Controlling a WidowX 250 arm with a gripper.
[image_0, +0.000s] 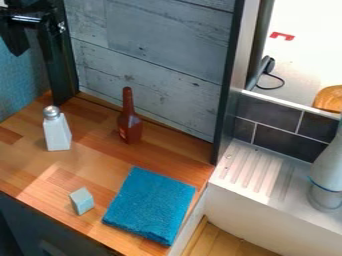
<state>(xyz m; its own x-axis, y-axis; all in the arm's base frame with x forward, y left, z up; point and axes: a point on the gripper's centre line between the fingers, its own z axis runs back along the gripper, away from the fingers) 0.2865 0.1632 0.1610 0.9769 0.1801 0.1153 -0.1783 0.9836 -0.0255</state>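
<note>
Wood-block countertop (100, 167) spreads across the left and centre, backed by pale weathered boards (157, 45). Far off in the upper left corner hangs the black gripper (16, 37), partly cut off by the edge; from here I can't tell whether it's wide or narrow, or whether it has hold of anything. Nearest it, below and to the right, a white shaker (57, 134) with a silvery cap stands upright at left. A little pale blue-grey block (81, 201) sits lower down, near the counter's front edge. Next comes a reddish-brown bottle (130, 125), upright near the boards, then a blue cloth (151, 205) lying flat at lower centre. Further right there's a ribbed metal ledge (257, 172) below dark tiles (268, 116), a small red piece (282, 36) at upper right, and a bread-like item (328, 99) at the right edge.
</note>
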